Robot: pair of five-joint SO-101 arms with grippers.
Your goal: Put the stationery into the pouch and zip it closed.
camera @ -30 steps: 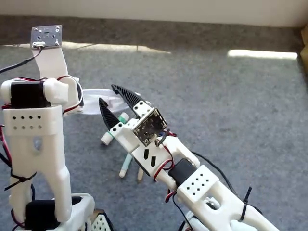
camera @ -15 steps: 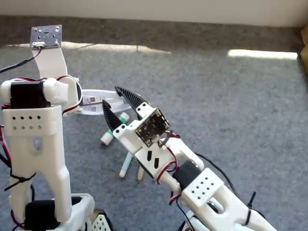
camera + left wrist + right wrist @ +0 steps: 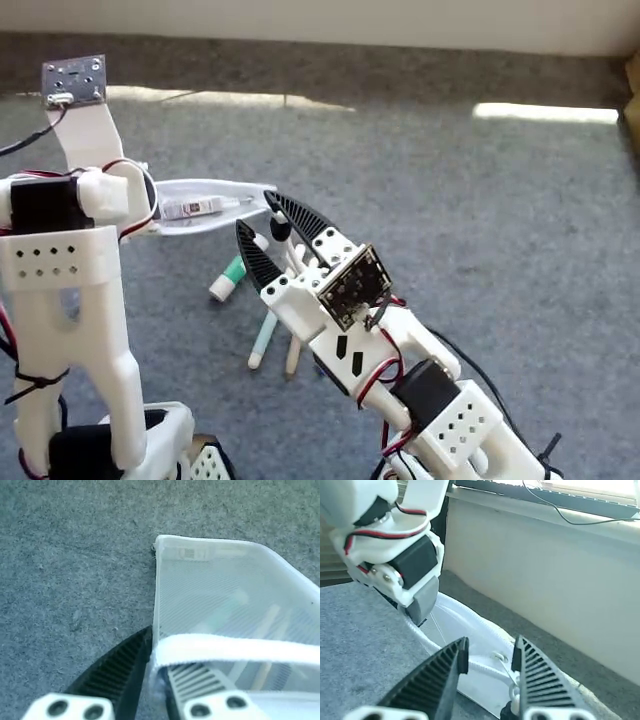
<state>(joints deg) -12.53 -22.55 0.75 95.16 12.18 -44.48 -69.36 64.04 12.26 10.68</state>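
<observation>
Pouch (image 3: 215, 195) of white mesh was clamped at its rim by the left gripper (image 3: 156, 662), whose arm stood upright just beside it, and a small label (image 3: 190, 208) on the pouch bore print too small to read. Near the pouch, on the side toward the arms' bases, the stationery (image 3: 228, 280) lay loose on the grey carpet (image 3: 480, 220). At the pouch's free end the right gripper (image 3: 254, 212) hovered with its jaws spread and nothing between them, its arm stretched low and slanting toward the pouch.
</observation>
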